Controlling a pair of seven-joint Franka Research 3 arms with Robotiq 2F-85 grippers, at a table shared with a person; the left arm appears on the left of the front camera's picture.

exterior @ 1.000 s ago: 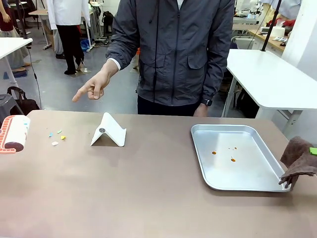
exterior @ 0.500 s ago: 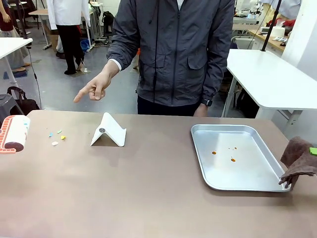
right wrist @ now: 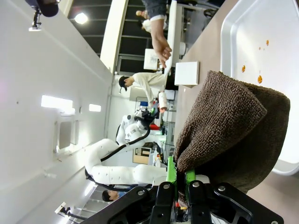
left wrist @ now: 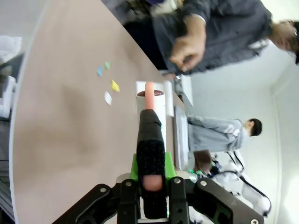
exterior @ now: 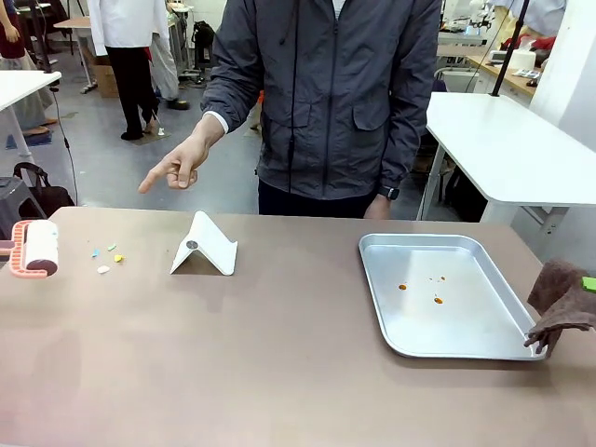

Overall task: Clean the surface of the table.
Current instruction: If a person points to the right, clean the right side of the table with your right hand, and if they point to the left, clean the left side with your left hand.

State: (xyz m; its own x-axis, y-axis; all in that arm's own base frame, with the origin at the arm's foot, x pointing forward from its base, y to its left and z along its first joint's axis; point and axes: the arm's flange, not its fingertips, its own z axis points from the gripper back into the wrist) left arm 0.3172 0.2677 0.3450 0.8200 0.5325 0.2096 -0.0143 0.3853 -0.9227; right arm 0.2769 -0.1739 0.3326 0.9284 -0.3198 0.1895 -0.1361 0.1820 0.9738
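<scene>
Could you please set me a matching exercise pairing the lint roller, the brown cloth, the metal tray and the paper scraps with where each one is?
Things:
1 lint roller
2 brown cloth
3 metal tray
4 paper scraps

Places:
A loose on the table, left of the white stand
B gripped by the right tool
C flat on the table's right side
D gripped by the left tool

Pairs: 1-D; 2-B; 3-C; 4-A
</scene>
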